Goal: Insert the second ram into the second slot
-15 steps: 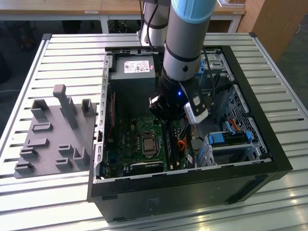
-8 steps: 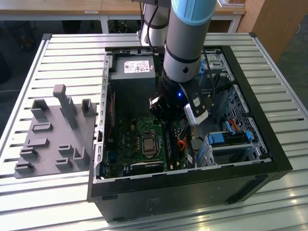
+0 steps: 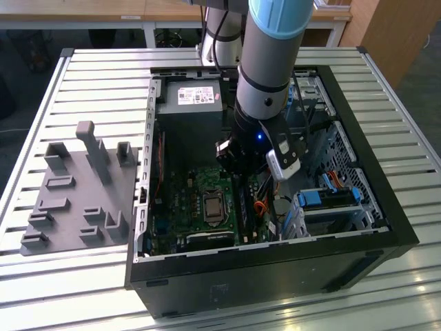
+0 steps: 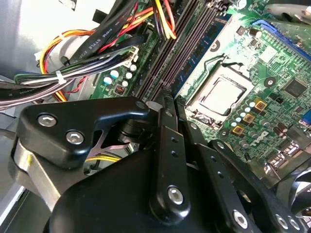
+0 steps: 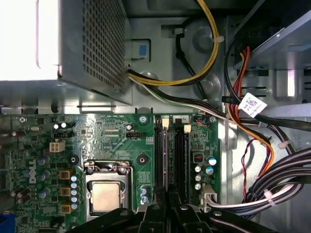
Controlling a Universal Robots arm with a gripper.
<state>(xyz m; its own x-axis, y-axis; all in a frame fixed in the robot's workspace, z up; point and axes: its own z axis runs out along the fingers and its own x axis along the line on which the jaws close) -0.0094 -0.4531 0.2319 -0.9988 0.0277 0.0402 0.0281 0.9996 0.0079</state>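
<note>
"Since I can't see your feed, how far along?"

"Nearly done, I judge. The thin blue memory stick point(image 4: 194, 54) stands upright on the green motherboard point(image 5: 121, 141), and my tool point(image 4: 170, 94) sits at its end, fingers drawn together. Fully latched? I can't tell."

"And around it?"

"Black computer case point(image 3: 275, 276) on a slatted metal table point(image 3: 83, 76), wooden furniture point(image 3: 393, 27) behind."

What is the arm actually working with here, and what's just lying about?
In the job: gripper, memory slots, blue memory stick.
Just about: grey tray, power supply, cable bundle, processor.
</note>
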